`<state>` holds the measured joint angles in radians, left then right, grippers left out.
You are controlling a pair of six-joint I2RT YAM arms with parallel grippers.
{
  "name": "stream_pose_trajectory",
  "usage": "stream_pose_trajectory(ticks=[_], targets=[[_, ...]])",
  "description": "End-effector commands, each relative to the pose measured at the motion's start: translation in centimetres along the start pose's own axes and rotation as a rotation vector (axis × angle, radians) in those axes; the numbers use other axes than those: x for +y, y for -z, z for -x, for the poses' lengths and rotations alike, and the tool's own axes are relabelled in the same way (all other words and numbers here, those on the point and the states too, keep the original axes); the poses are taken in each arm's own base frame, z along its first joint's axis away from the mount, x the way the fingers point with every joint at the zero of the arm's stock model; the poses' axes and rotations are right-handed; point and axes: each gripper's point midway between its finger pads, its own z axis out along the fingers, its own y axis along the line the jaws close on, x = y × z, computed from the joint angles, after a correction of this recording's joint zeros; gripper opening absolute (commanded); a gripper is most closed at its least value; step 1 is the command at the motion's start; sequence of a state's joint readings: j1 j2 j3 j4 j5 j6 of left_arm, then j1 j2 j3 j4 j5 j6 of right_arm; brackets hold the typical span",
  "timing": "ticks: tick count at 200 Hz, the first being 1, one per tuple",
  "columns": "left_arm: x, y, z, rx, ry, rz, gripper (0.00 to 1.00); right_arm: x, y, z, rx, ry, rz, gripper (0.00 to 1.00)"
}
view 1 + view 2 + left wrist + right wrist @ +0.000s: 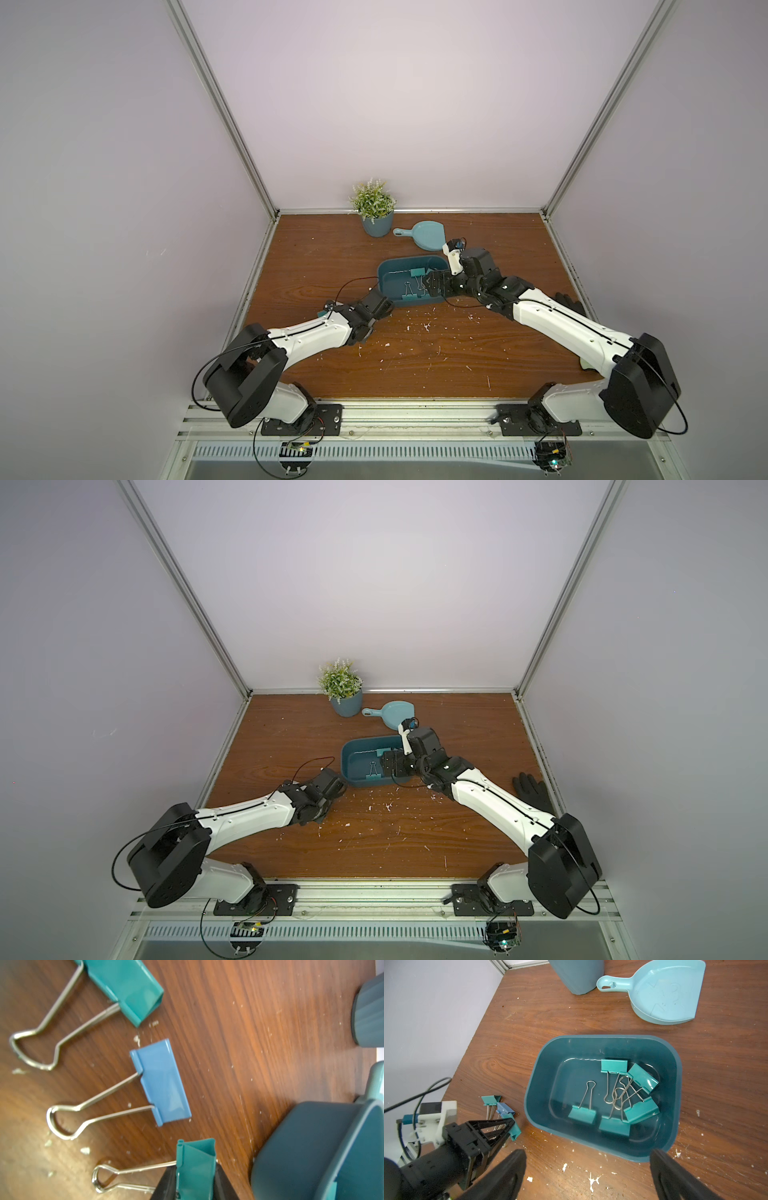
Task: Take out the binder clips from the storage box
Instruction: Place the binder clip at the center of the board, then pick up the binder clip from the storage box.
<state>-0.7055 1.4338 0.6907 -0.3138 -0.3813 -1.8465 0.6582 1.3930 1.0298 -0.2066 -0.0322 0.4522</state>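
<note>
Right wrist view: five likely light, stiff binder clips (582, 1114) lie in the storage box (536, 1084) ahead of our wide-open right end effector (587, 1153); left end effector (508, 1129) clamps a teal clip (515, 1130) by its body, probably the surest hold.

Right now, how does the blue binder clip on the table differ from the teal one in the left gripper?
Colour: the blue clip is blue, the teal clip teal. State: the blue clip lies free on the table; the teal clip is pinched in the left gripper. Pose: the blue clip lies flat, broad face up; the teal clip shows its triangular end. Both are outside the storage box and have silver wire handles.
</note>
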Motion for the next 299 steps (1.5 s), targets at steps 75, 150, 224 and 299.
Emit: stream_pose_trajectory(ticks=[75, 150, 224, 299], targets=[[-0.9, -0.5, -0.5, 0.031, -0.015, 0.013, 0.6, 0.4, -3.7, 0.1, 0.078, 0.023, -0.046, 0.79], [-6.9, 5.9, 2.5, -0.02, -0.208, -0.174, 0.99, -0.9, -8.8, -0.6, 0.191, 0.053, -0.152, 0.36], [-8.0, 9.8, 4.7, -0.075, -0.325, -0.269, 0.99, -2.0, -13.6, -1.8, 0.276, 0.11, -0.237, 0.22], [-8.1, 11.1, 5.7, -0.109, -0.369, -0.291, 0.99, -3.4, -16.2, -2.9, 0.314, 0.133, -0.297, 0.21]])
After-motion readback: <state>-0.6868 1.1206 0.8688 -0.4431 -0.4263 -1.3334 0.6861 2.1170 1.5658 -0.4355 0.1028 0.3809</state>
